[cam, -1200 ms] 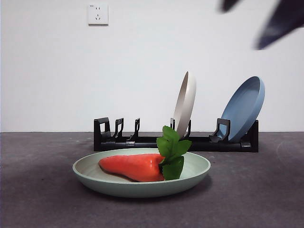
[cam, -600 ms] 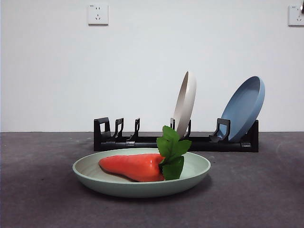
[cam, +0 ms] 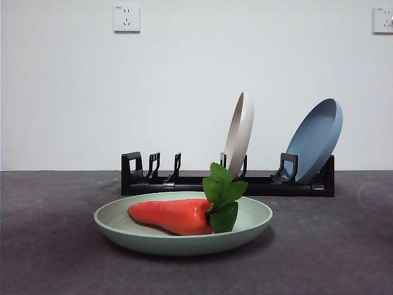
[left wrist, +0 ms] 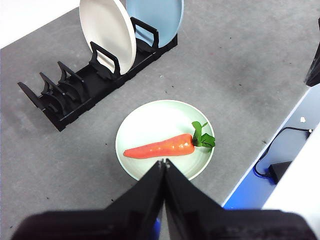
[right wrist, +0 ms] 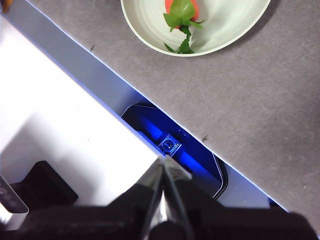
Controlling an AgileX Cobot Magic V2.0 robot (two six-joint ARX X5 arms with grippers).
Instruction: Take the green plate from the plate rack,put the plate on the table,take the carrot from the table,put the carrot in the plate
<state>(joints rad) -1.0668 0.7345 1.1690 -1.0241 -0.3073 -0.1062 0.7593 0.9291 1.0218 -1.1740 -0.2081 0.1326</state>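
The green plate (cam: 184, 236) lies flat on the table (cam: 49, 246) in front of the plate rack (cam: 227, 182). The carrot (cam: 172, 216) rests in the plate, leaves toward the right. From above, the plate (left wrist: 150, 120) holds the carrot (left wrist: 160, 148) lengthwise. My left gripper (left wrist: 164, 161) hovers high above the plate's near rim, jaws shut and empty. My right gripper (right wrist: 162, 161) is shut too, held above the table's front edge; the plate (right wrist: 225, 30) and carrot leaves (right wrist: 181, 15) show beyond it. Neither gripper appears in the front view.
A cream plate (cam: 239, 134) and a blue plate (cam: 315, 140) stand upright in the rack's right half; the cream plate (left wrist: 107, 32) and blue plate (left wrist: 155, 17) also show from above. The rack's left slots (left wrist: 55, 95) hold nothing. The table's front edge (left wrist: 260, 155) drops to cables.
The dark arm at the front view's top right corner has withdrawn out of the picture. Plate, carrot and rack have not moved.
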